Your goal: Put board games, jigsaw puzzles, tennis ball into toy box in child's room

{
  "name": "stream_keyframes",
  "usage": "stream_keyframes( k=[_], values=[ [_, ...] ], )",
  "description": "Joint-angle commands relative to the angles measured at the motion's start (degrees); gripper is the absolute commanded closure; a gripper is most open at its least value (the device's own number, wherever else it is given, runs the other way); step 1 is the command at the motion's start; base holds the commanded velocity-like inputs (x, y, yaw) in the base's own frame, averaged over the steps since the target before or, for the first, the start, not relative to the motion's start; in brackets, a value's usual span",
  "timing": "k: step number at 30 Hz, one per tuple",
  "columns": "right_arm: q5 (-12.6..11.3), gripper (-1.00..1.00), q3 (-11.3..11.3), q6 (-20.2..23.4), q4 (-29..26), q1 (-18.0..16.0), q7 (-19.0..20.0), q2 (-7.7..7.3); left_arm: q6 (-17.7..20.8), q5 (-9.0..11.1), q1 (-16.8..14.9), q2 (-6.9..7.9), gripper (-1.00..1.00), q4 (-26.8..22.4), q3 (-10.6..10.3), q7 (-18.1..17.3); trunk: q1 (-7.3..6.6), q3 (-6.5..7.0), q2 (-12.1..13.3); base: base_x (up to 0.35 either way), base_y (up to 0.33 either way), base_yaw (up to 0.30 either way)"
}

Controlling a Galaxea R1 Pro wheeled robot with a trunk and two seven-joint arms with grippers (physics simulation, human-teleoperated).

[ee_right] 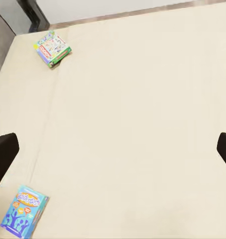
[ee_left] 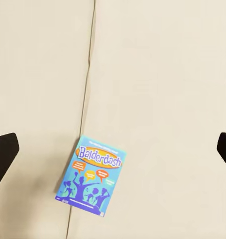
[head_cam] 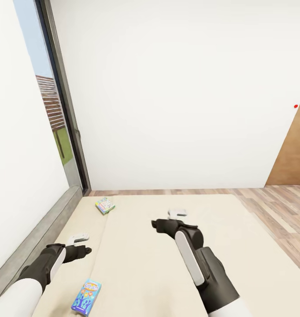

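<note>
Two board games lie on the bed's beige mattress (head_cam: 145, 264). The blue Balderdash box (head_cam: 86, 297) rests near the front left, below and just right of my left gripper (head_cam: 81, 245), which hovers open over it. Seen from the left wrist, that blue box (ee_left: 91, 175) sits under the open left gripper (ee_left: 113, 151), slightly off centre. The green-white Monopoly box (head_cam: 105, 205) lies near the bed's far left corner. My right gripper (head_cam: 169, 219) is open above the middle of the bed. The right wrist view holds the Monopoly box (ee_right: 52, 48) and the blue box (ee_right: 24, 210). The table, toy box, jigsaw puzzles and tennis ball are out of view.
A grey headboard (head_cam: 39, 233) runs along the bed's left side under a tall dark-framed window (head_cam: 57, 114). A white wall stands behind the bed. Wood-plank floor (head_cam: 282, 215) lies to the right, with a brown door (head_cam: 295, 149) at the far right.
</note>
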Motion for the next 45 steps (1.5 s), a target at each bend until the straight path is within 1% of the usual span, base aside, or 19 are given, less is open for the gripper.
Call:
stream_keyframes(
  k=[1,5,9,12,19,35,38,41,43,44,45],
  values=[
    [-1.0,-1.0,0.1,1.0,-2.7,0.0,-0.6,0.0,0.4,0.0,0.0,-0.04,-1.0,-0.1,0.3,-0.3,0.03,-0.12,-0.1,0.0,0.0,0.0],
    [-2.3,-1.0,0.1,3.7,-5.7,0.0,-0.5,0.0,0.4,0.0,0.0,-0.12,-1.0,-0.1,0.2,-0.3,0.03,-0.12,-0.1,0.0,0.0,0.0],
    [-4.2,-1.0,0.0,6.0,-7.0,0.0,-0.6,0.0,0.4,-0.1,0.0,-0.18,-1.0,-0.1,0.1,-0.3,0.03,-0.16,-0.1,0.0,0.0,0.0],
    [-4.9,-1.0,0.0,6.6,-7.3,0.0,-0.6,0.0,0.4,-0.1,0.0,-0.16,-1.0,-0.1,0.1,-0.3,0.03,-0.32,-0.1,0.0,0.0,0.0],
    [-5.5,-1.0,0.0,7.1,-7.6,0.0,-0.6,0.0,0.4,0.0,0.0,-0.03,-1.0,0.0,0.2,-0.3,0.03,-0.87,-0.1,0.0,0.0,0.0],
    [-5.6,-1.0,0.0,7.3,-7.8,0.0,-0.4,0.0,0.8,0.4,0.0,0.34,-1.0,-0.5,0.4,-1.0,0.03,-2.36,-0.1,0.0,0.0,0.0],
    [-5.6,-1.0,0.0,7.4,-8.0,0.0,0.3,0.0,0.9,0.5,0.0,0.48,-1.0,-0.6,0.4,-1.4,0.03,-2.64,-0.1,0.0,0.0,0.0],
    [-5.6,-1.0,0.0,7.6,-8.1,0.0,2.3,0.0,0.9,0.6,0.0,0.98,-1.0,-0.7,0.5,-3.0,0.03,-2.93,-0.1,0.0,0.0,0.0],
    [-5.6,-1.0,0.0,7.6,-8.2,0.0,3.8,0.0,1.0,0.6,0.0,1.38,-1.0,-0.7,0.5,-4.5,0.03,-3.12,-0.1,0.0,0.0,0.0],
    [-5.6,-1.0,0.0,7.6,-8.2,0.0,5.6,0.0,1.0,0.6,0.0,1.79,-1.0,-0.7,0.5,-6.3,0.03,-3.21,-0.1,0.0,0.0,0.0],
    [-5.6,-1.0,0.0,7.6,-8.2,0.0,6.5,0.0,1.0,0.5,0.0,1.96,-1.0,-0.7,0.5,-7.3,0.03,-3.3,-0.1,0.0,0.0,0.0]
  ],
)
